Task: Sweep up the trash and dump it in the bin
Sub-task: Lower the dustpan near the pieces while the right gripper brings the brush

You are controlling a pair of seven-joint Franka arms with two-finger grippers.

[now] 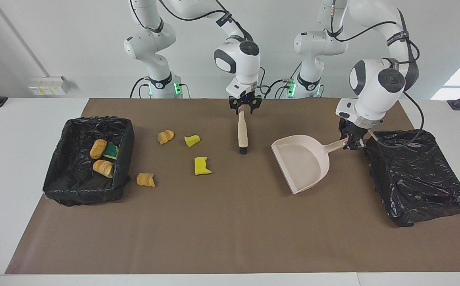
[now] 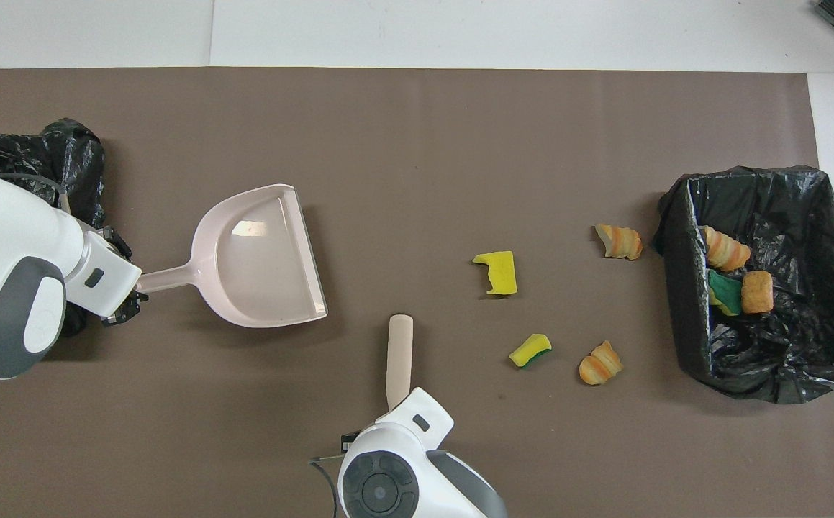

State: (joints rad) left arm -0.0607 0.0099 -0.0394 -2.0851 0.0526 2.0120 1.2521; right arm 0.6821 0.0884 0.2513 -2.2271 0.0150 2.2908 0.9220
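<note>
Four trash chunks on brown mat (yellow sponge, striped golden bread), left pincer clamping dustpan

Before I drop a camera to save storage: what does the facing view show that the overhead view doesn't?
Only facing: the right gripper at the top of the brush, the brush's dark bristle end, and the whole black bag at the left arm's end of the table. Only overhead: the green backing on the small sponge piece. Both: the left gripper holding the dustpan by its handle, four loose trash pieces, and three more in the bin.
</note>
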